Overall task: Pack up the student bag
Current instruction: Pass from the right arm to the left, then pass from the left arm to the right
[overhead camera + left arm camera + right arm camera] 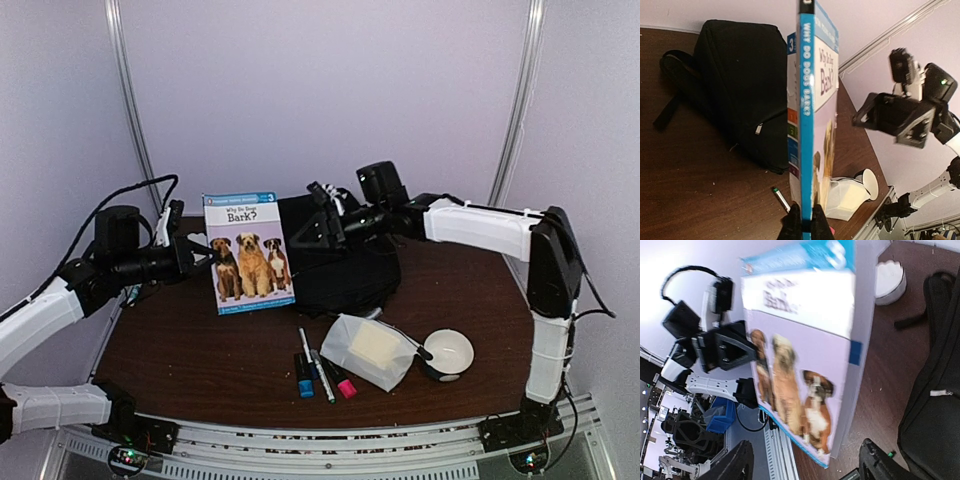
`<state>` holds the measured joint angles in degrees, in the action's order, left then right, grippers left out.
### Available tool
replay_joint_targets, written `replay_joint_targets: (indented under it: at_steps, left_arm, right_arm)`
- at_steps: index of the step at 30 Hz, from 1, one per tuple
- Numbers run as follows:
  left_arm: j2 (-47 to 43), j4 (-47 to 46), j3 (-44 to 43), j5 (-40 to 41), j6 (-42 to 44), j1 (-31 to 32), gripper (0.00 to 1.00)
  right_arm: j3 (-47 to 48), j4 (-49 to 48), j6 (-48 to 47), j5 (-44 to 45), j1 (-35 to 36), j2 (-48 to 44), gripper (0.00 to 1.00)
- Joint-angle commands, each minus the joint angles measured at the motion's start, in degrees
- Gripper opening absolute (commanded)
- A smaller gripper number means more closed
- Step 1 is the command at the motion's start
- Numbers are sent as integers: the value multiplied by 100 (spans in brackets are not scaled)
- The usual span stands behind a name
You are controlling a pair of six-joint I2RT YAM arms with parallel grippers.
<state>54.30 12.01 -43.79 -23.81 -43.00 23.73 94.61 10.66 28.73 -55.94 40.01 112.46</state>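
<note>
My left claw (802, 226) is pressed onto a book (806, 100) at its spine, holding it upright. The blue spine reads "WHY DO DOGS BARK?", with a 3 at the top. My right claw (807, 465) is spread, facing the dog cover and gripping nothing. Just past the book from the left claw, beneath the right one, the student bag (350, 270) lies on the dark wooden table (180, 350). Pale lilac walls (320, 90) stand beyond.

Black student bag (345, 262), slumped on the table (200, 350).
Sits at centre frame in the top view, a little right of middle, toward the upper part of the dark tabletop. Soft, matte fabric, low and rumpled. Small silver zipper pull (758, 129) on the side; dark straps (670, 95) trailing flat at the left wrist view's left.
</note>
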Motion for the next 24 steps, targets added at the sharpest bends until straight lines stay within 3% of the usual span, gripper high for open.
replay_joint_targets:
  at_steps: [1,7,11,16,20,24]
  left_arm:
    - [588,-822,-566,-667,87,6,0]
    - [1462,-1602,-1222,-1303,-115,29,0]
    - [1825,-2161,-1433,-1740,-416,54,0]
    - [2097,-2920,-1590,-2454,-880,103,0]
    - [2272,-4125,-1478,-2939,-1661,101,0]
    - [2508,-4940,-1430,-3192,-2196,104,0]
  right_arm:
    - [-219,105,-459,-459,-390,-638,79]
    - [-20,542,-623,-386,-494,-757,89]
    - [317,1208,-907,184,-530,-570,90]
    - [212,976,-742,147,-658,-367,90]
    - [-259,-292,-54,-771,-670,-347,90]
    - [-1054,-3228,2099,-1522,-661,-267,83]
